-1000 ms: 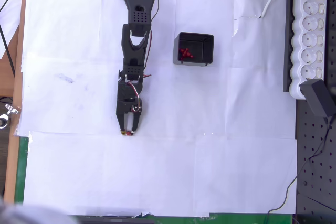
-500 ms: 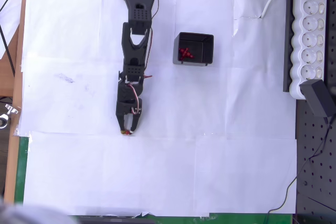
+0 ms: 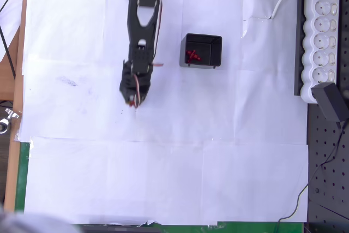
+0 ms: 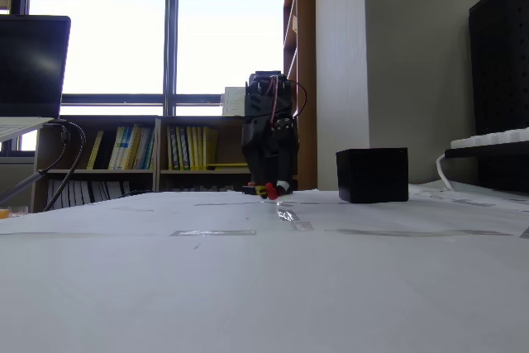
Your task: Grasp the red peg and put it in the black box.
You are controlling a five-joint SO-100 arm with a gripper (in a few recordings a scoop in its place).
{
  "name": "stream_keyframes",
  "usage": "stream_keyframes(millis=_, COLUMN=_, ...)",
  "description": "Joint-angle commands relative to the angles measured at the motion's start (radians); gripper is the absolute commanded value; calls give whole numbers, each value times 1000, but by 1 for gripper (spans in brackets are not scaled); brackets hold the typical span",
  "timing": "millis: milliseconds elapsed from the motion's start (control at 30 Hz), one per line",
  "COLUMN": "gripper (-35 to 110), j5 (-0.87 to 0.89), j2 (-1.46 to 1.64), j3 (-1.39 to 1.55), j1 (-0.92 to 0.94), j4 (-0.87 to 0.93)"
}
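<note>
Fingers (image 3: 133, 102) pinch the red peg (image 4: 270, 192), I judge.
Grasp looks done; I must carry it right, overhead, into the black box (image 3: 214, 52).

Matt white paper sheets (image 3: 218, 178), smooth and taped at their seams, cover the table. The small square black box (image 3: 201, 51) looks like matt plastic with thin walls. The long white power strip (image 3: 322, 36) is smooth, slightly glossy plastic. The black arm's gripper (image 3: 132, 101) looks like matt plastic.
</note>
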Motion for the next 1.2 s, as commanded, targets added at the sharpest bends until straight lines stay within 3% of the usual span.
stream_keyframes(millis=0, gripper=0, j5=66, j2=-298, j3=14, j1=-55, j4=253)
stream_keyframes(millis=267, gripper=0, j5=249, j2=-627, j3=-46, j1=-262, j4=646)
stream_keyframes(millis=433, gripper=0, j5=390, j2=-703, j3=-55, j1=-434, j4=778)
stream_keyframes(millis=567, gripper=0, j5=472, j2=-693, j3=-66, j1=-531, j4=699)
stream_keyframes(millis=833, gripper=0, j5=563, j2=-517, j3=-71, j1=-667, j4=374)
stream_keyframes(millis=1167, gripper=0, j5=609, j2=-414, j3=-26, j1=-719, j4=344)
